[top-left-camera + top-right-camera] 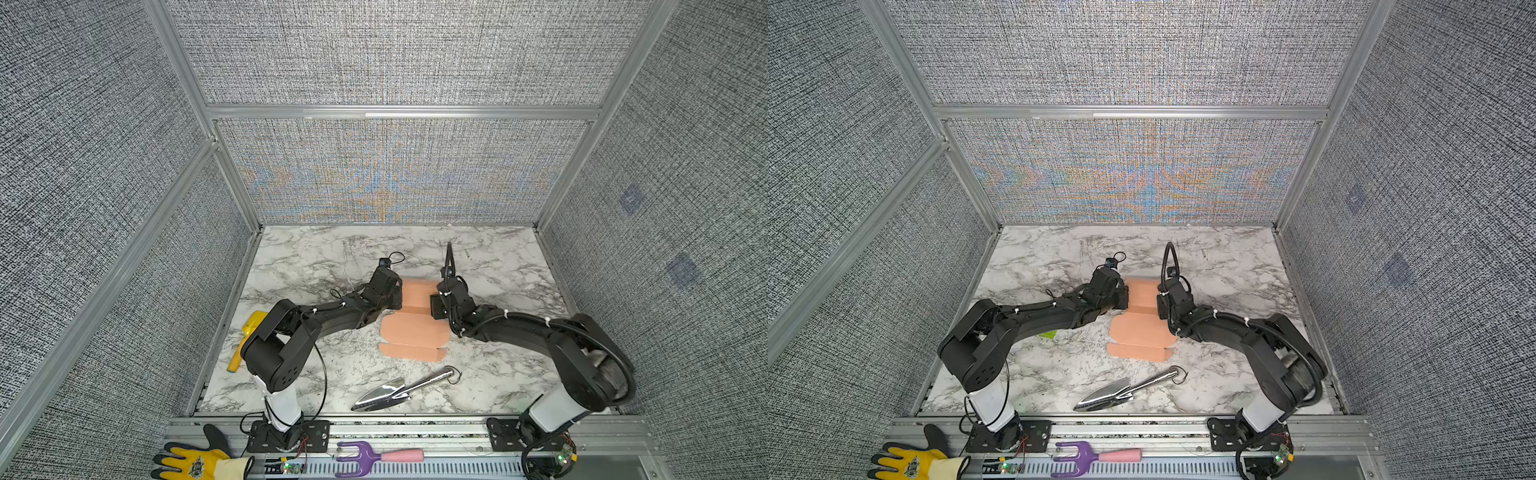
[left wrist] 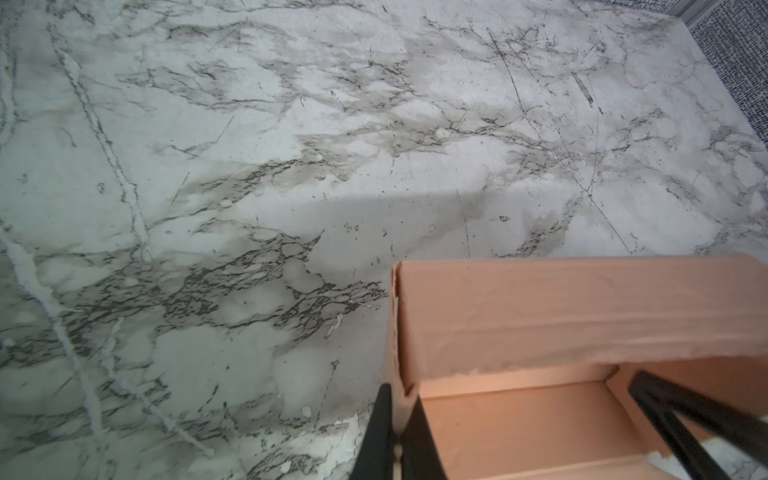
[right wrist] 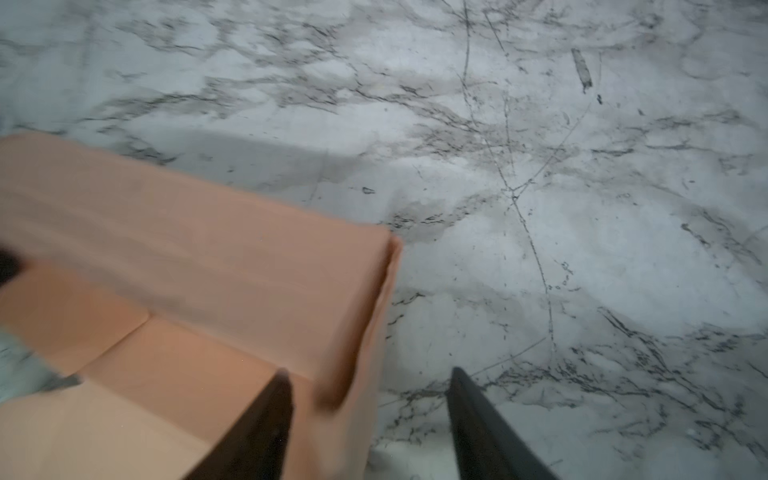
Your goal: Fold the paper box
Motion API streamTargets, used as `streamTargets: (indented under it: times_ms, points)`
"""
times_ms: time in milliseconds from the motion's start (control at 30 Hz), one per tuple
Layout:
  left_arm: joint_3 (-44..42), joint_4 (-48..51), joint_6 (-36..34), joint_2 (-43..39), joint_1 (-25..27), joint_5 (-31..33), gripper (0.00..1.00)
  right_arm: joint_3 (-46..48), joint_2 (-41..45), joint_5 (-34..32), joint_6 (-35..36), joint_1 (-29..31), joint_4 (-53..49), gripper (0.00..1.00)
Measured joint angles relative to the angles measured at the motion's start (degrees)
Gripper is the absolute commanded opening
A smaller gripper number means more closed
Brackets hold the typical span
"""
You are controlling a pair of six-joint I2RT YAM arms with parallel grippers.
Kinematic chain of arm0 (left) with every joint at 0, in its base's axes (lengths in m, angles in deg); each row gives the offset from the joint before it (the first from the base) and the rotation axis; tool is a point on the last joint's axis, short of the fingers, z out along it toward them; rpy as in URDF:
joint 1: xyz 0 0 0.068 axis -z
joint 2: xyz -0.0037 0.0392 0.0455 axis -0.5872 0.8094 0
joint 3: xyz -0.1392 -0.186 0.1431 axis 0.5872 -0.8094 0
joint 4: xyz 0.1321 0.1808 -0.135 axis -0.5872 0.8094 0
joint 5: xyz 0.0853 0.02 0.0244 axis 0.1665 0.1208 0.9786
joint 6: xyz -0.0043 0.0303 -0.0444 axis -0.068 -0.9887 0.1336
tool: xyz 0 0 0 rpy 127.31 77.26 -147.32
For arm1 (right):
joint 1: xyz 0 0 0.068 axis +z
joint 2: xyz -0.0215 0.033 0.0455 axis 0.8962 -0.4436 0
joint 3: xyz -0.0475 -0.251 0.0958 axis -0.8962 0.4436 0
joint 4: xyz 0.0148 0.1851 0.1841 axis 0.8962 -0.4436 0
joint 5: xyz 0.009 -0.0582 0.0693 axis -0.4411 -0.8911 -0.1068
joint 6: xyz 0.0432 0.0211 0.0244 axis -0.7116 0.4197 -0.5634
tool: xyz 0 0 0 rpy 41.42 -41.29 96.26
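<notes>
Marble tabletop, and your left claw pinches the paper box by one side wall; right claw straddles the opposite wall, fingers apart. Looks light, flimsy card: hold walls near creases.

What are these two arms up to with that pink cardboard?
Two robot arms are folding a paper box on the table. The left gripper pinches one side wall of the raised far half; the right gripper stands open astride the opposite wall. The near flap lies flat, not yet folded.
</notes>
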Motion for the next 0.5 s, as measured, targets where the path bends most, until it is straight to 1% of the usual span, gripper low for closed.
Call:
streamTargets:
  times_ms: [67, 200, 367, 500]
  points:
    - [0.24, 0.52, -0.04, 0.02, -0.02, 0.00, 0.00, 0.79, 4.00, 2.34, 0.17, -1.16, -0.07, 0.76]
    - [0.90, 1.55, -0.61, 0.11, 0.00, -0.02, 0.00, 0.98, 9.40, 5.40, 0.87, -3.15, -0.96, 0.77]
    - [1.64, 3.19, -1.07, 0.11, 0.00, 0.00, 0.00, 0.00, 10.34, 6.88, 4.48, -3.50, -3.19, 0.77]
    - [2.32, 4.66, -2.23, 0.07, 0.00, 0.02, 0.00, -3.87, 9.53, 8.09, 9.94, -3.63, -5.16, 0.75]
